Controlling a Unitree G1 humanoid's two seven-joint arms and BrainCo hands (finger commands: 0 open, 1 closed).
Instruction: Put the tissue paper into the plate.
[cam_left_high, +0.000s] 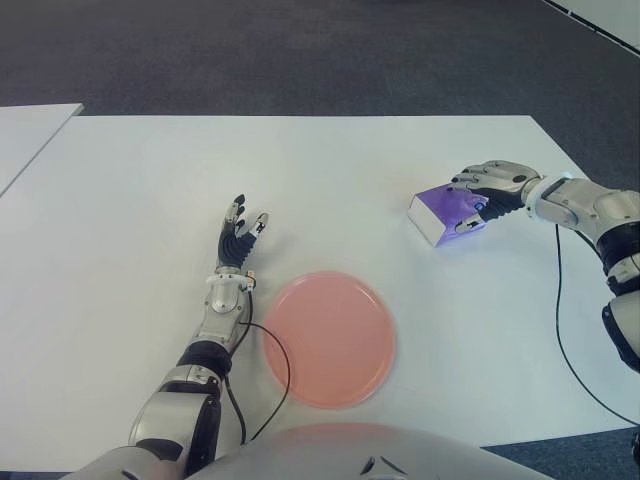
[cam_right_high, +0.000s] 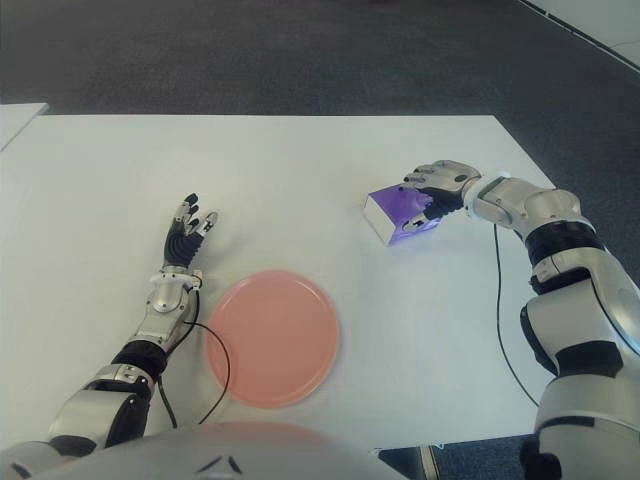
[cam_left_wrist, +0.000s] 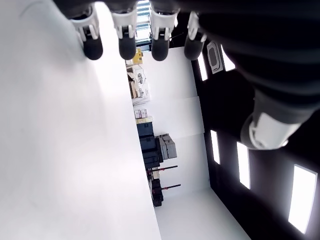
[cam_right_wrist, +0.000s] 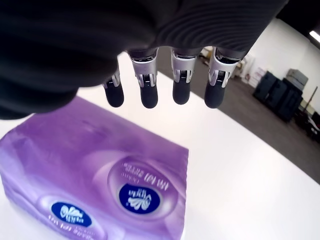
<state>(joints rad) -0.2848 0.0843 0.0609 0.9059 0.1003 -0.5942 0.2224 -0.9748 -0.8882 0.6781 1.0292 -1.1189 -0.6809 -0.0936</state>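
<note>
The right robot hand (cam_left_high: 480, 195) is hovering with fingers apart over the tissue pack (cam_left_high: 445, 214); the plate (cam_left_high: 328, 338) is lying well apart from it, beside the open left robot hand (cam_left_high: 240, 240).

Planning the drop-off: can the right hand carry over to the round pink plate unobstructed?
Probably yes: bare white table lies between the right hand, over the purple tissue pack, and the round pink plate.

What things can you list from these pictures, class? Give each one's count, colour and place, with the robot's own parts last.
Table: one, white, before the robot.
Second table: one, white, at the far left edge.
Plate: one, pink, near table edge, holding nothing.
Tissue pack: one, purple, on the table right of and beyond the plate.
Floor: dark grey carpet beyond the table.
Left hand: fingers spread, left of the plate.
Right hand: over the tissue pack, grasp unclear.
</note>
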